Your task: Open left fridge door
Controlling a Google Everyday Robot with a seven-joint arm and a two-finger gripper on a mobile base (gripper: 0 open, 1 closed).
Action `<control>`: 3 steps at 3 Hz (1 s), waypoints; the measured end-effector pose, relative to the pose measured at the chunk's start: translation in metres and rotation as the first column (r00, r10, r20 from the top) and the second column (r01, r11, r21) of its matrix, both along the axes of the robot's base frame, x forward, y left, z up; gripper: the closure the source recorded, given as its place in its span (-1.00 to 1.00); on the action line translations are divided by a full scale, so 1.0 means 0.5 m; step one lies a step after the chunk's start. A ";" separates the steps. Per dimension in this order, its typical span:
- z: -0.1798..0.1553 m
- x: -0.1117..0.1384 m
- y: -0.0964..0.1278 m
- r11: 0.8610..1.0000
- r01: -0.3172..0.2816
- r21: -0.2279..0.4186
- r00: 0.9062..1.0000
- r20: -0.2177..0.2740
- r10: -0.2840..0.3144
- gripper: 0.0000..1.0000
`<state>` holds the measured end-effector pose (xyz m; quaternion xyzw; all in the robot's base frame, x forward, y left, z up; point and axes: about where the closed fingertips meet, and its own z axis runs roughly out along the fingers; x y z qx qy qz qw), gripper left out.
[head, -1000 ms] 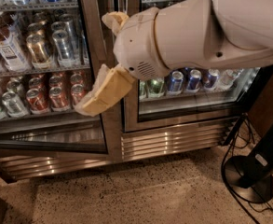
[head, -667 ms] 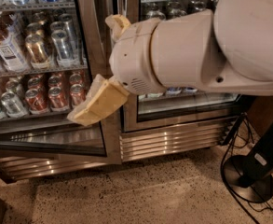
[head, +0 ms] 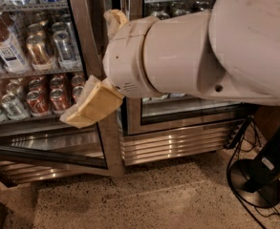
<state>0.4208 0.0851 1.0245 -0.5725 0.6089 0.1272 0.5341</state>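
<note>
Lena: Pincer (head: 97, 65) and arm (head: 201, 51) have slid left and down over the last second, and the arm now fills more of the view. The left fridge door (head: 84, 37) has come a little further out with them.

Tom: So the pull is working?

Lena: I'd judge so. The door's lower rail, below and left of the pincer, runs at a slant across the fridge (head: 177, 147), with the ribbed grille (head: 39, 173) showing beneath it. It's ajar, not wide open, so the swing needs carrying on.

Tom: And the grip?

Lena: The jaws stand wide apart, with one tan finger (head: 91, 106) below the wrist and the other above it. The door's free upright edge passes just behind them. Nothing is clamped, and whether the pincer is hooked behind that edge I cannot tell.

Tom: How does the door look?

Lena: It's a tall glass pane in a brushed-steel frame, reaching away to the left of the pincer. Through it I can see wire shelves of cans (head: 39, 99) and bottles (head: 3, 44). Just right of the pincer there's a dark gap — beyond it the right door (head: 187, 113) sits shut, mostly hidden by the arm.
</note>
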 end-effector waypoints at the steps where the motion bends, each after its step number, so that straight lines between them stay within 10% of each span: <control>1: 0.021 -0.023 -0.019 0.995 0.098 -0.024 0.993 0.072 -0.097 -1.00; 3: 0.034 -0.032 -0.023 0.992 0.125 -0.026 0.988 0.098 -0.122 -1.00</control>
